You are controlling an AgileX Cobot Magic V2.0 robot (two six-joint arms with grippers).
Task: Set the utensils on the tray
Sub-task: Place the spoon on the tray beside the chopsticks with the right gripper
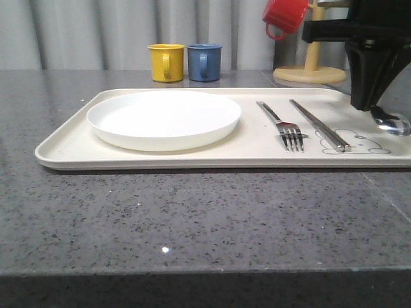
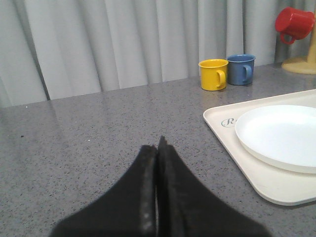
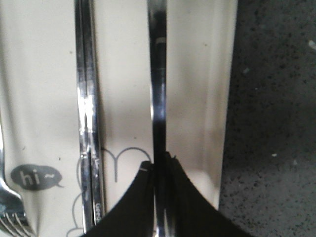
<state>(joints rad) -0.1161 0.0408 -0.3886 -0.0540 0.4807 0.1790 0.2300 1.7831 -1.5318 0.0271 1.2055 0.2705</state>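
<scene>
while the grey speckled counter (image 1: 192,218) lies bare in the foreground, one cream tray (image 1: 70,151) sits just beyond it, carrying one round white plate (image 1: 164,119) on its left half and some cutlery on its right half. counted out, the tray holds one fork (image 1: 287,128) with its tines pointing toward the camera and one pair of chopsticks (image 1: 319,124) lying side by side just right of the fork, with one spoon (image 1: 393,123) held up at the far right, its bowl in the air above the tray. the right gripper (image 3: 159,165) is clenched on the spoon's handle, which runs straight out from between its two black fingers in the right wrist view; the chopsticks lie parallel beside it, apart from it. from the front, that arm comes down over the tray's right end. the left gripper (image 2: 158,148) hovers over bare counter to the left of the tray, its fingers pressed together with nothing between them. farther back stand two mugs, one yellow mug (image 1: 166,62) and one blue mug (image 1: 204,61), close beside each other. one red mug (image 1: 284,15) hangs on a wooden stand (image 1: 311,64) at the back right, before the pale curtain (image 1: 96,29).
</scene>
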